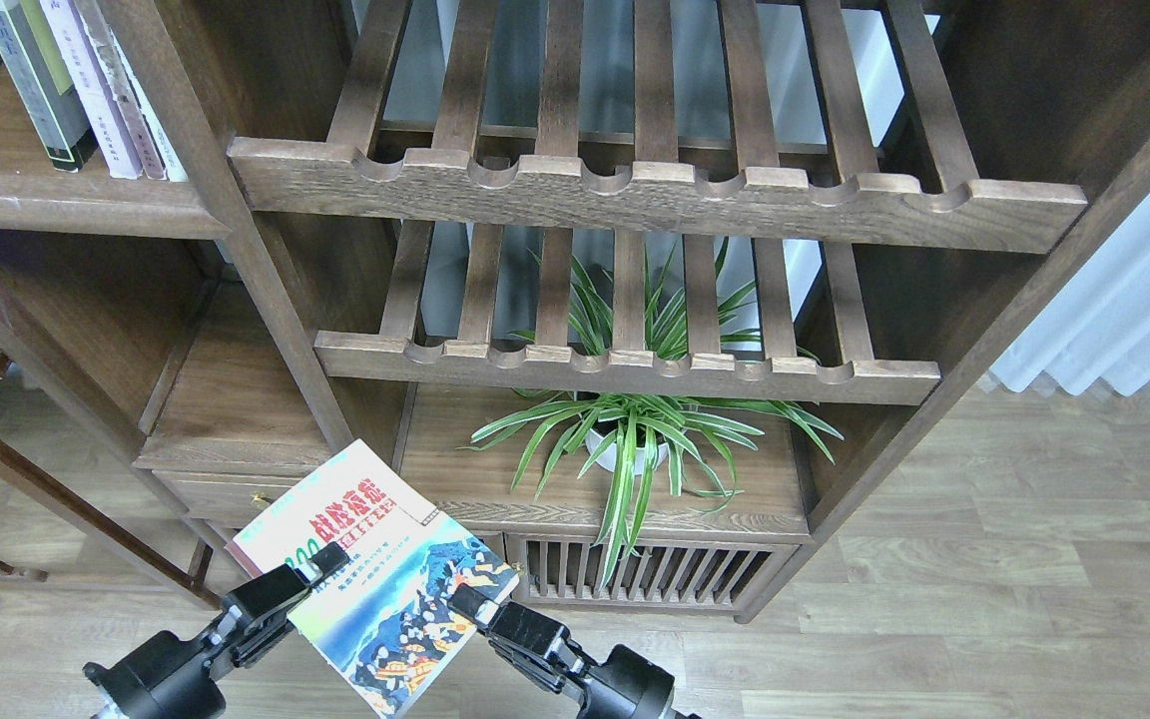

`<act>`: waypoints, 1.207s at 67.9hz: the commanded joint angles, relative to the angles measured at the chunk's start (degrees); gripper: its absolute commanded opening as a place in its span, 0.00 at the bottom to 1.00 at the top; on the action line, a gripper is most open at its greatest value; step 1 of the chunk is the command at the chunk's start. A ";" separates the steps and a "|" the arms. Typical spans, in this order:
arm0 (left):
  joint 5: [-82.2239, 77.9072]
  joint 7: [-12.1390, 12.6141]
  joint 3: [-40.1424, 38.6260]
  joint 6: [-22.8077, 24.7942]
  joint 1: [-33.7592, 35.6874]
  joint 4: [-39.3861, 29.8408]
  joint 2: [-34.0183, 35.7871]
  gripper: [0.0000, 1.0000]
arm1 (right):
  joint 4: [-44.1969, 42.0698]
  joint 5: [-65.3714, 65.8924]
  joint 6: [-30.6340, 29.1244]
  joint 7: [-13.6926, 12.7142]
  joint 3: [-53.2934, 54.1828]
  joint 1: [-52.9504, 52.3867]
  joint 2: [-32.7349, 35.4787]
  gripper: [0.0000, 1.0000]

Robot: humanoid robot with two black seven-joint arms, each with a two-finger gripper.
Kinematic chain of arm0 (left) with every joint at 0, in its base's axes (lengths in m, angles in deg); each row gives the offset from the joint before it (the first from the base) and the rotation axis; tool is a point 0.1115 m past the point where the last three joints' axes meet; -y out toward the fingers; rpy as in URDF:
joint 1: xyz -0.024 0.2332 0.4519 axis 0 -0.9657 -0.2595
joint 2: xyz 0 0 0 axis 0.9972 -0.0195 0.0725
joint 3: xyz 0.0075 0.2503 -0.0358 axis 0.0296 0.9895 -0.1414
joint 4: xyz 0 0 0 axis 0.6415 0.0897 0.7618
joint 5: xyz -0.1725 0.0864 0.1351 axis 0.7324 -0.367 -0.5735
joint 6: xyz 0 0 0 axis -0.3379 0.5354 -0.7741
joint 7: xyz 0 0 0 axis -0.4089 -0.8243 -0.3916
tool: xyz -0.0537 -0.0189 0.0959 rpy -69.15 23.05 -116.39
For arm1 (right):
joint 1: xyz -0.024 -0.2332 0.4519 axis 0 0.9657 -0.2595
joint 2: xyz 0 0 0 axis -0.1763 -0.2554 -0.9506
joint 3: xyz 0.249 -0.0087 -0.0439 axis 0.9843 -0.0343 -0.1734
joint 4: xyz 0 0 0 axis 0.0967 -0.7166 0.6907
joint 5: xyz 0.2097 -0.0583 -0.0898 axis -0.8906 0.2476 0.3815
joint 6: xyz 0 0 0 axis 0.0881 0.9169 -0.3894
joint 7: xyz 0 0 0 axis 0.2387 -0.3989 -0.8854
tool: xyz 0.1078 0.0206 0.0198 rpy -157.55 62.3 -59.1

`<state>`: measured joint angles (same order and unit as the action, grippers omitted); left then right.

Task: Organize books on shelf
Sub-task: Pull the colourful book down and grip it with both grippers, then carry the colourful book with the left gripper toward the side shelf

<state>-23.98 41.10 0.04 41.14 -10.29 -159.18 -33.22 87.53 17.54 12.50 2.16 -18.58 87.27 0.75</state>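
Several books (pixel 86 85) already stood upright, leaning slightly, at the right end of the shelf (pixel 66 205) in the upper left, so that part looked done. The colourful book (pixel 375 574) was not yet shelved: it hung low in front of the cabinet, well below the shelf. The left gripper (pixel 320 561) pinched its left edge and the right gripper (pixel 470 602) sat open at its right edge. Lifting and slotting it in remained, by my judgement.
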 commanded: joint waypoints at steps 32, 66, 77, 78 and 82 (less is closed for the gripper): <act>-0.34 0.06 -17.56 0.01 0.09 0.43 -0.06 0.06 | -1.98 -0.33 -0.03 0.96 -0.02 -1.10 -0.07 0.99; -1.39 1.91 -24.67 0.01 -2.19 -1.60 4.59 0.06 | -2.24 -0.42 -0.03 0.96 0.06 -2.24 -0.07 0.99; -8.43 3.05 -36.01 0.01 -6.59 -1.68 6.44 0.07 | -2.68 -0.42 -0.03 0.96 0.15 -2.24 -0.07 0.99; -8.69 3.05 -36.54 0.01 -6.76 -1.77 6.53 0.07 | -2.68 -0.42 -0.03 0.96 0.15 -2.24 -0.07 0.99; -9.48 3.05 -38.65 0.01 -7.29 -1.86 6.97 0.07 | -2.68 -0.42 -0.03 0.96 0.15 -2.24 -0.07 0.99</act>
<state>-30.77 44.06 -33.23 41.16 -15.87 -160.86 -27.20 84.92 17.12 12.48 3.12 -18.44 85.02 0.67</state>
